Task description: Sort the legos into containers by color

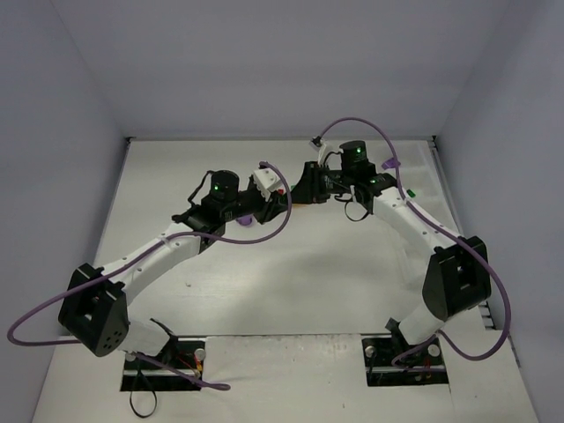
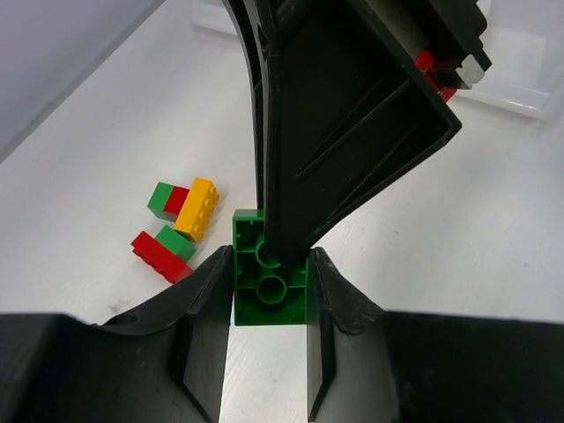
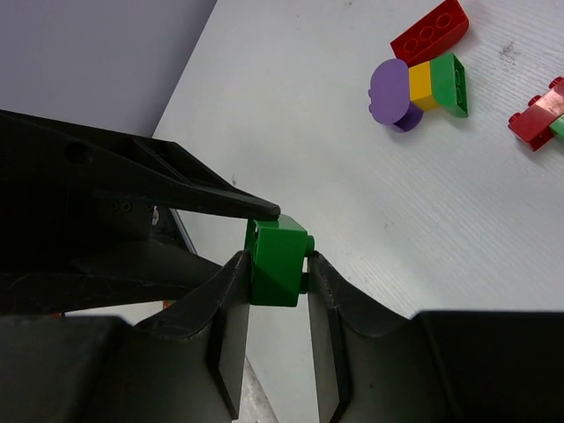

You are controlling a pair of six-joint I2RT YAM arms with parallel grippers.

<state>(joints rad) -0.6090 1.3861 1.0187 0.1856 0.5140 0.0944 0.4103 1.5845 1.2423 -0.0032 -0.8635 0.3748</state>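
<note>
Where the two arms meet above the far middle of the white counter [image 1: 291, 282], the left hand [image 2: 270, 260] is clamped on a small green studded plastic brick [image 2: 270, 304]. The brick's hollow underside faces that wrist's camera and its long axis runs along the fingers. The right hand [image 3: 277, 263] pinches the green brick too, studs toward one finger. Loose red, green and yellow bricks [image 2: 181, 220] lie on the counter near it, and a translucent white bin [image 2: 520, 88] sits farther off.

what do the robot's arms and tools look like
Both the left arm and right arm have white links, black joint housings, a green light near the wrist and a looping purple cable. The left tool and right tool have black wedge-shaped fingers.
</note>
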